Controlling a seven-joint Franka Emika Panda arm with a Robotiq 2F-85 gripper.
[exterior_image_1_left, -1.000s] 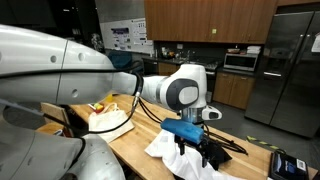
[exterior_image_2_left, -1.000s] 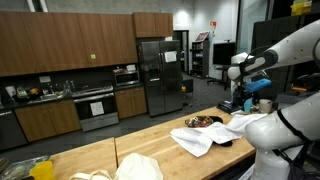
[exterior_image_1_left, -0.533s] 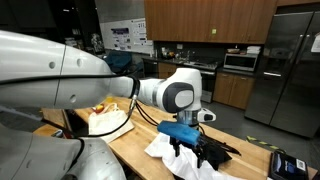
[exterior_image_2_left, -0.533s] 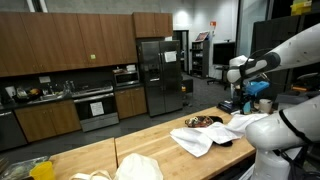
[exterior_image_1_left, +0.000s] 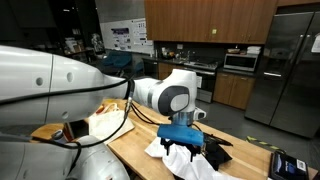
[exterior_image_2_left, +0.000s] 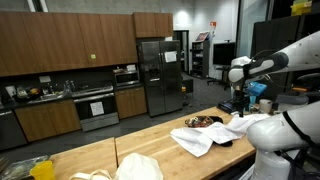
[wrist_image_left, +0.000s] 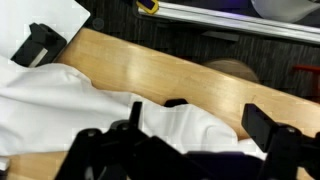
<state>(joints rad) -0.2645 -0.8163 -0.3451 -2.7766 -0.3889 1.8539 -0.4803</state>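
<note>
The open claw (wrist_image_left: 190, 135) hung over the cloth (wrist_image_left: 60, 95); it was best to drop straight onto a fold.

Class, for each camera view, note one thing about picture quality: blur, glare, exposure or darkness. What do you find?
Wrist view: the white cloth is washed out, a soft sheen lies on the wooden countertop, and the gripper is blurred, too near the lens. In an exterior view the robot arm looms large and soft. In both exterior views the kitchen cabinets are dim.
</note>
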